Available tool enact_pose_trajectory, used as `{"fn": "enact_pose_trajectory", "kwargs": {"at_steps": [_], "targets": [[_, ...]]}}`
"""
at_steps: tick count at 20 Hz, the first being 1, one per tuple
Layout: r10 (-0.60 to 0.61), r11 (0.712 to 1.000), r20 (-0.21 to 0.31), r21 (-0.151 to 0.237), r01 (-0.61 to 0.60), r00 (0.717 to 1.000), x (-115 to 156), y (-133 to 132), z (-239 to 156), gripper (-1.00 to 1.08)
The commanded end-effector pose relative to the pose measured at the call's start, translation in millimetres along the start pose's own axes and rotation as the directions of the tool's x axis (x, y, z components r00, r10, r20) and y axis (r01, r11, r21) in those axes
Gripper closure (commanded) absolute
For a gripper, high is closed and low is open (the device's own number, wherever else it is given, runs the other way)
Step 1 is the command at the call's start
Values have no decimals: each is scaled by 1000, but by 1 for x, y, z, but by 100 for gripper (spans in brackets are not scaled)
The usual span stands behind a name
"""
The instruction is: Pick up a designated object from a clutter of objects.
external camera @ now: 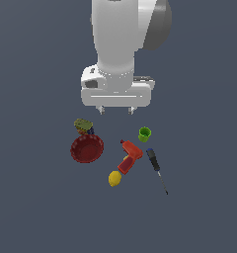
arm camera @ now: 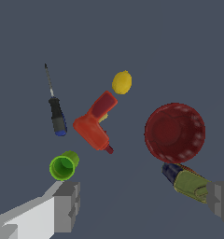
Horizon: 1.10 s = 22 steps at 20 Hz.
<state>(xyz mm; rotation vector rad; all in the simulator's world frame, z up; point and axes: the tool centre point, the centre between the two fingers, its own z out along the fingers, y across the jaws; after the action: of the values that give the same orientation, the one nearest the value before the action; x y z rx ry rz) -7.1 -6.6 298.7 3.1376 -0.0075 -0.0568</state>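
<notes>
Hovering above the clutter, the gripper (external camera: 116,110) is held wide open and empty. Nearest it, the lime-green cup (external camera: 144,133) is seen upright, beside the red drill (external camera: 130,156) and the screwdriver (external camera: 155,168); the lemon (external camera: 115,178) lies farther off.

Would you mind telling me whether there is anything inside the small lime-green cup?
The wrist view looks into the lime-green cup, and only its green inner wall and bottom show; nothing sits in it. In the exterior view the opening also looks empty. What lies beneath it is covered.
</notes>
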Motion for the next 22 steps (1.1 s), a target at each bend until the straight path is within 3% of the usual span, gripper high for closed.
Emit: {"fn": "enact_pose_trajectory", "kwargs": {"at_steps": [1,12,22], "targets": [[13,1000,8,0,-13,1000,-1,6,4,-92],[28,1000,3,-5,-28,1000,-1,-8,23,-92],[81,997,-12,-15,-82,997,-10,-54,86,-92]]}}
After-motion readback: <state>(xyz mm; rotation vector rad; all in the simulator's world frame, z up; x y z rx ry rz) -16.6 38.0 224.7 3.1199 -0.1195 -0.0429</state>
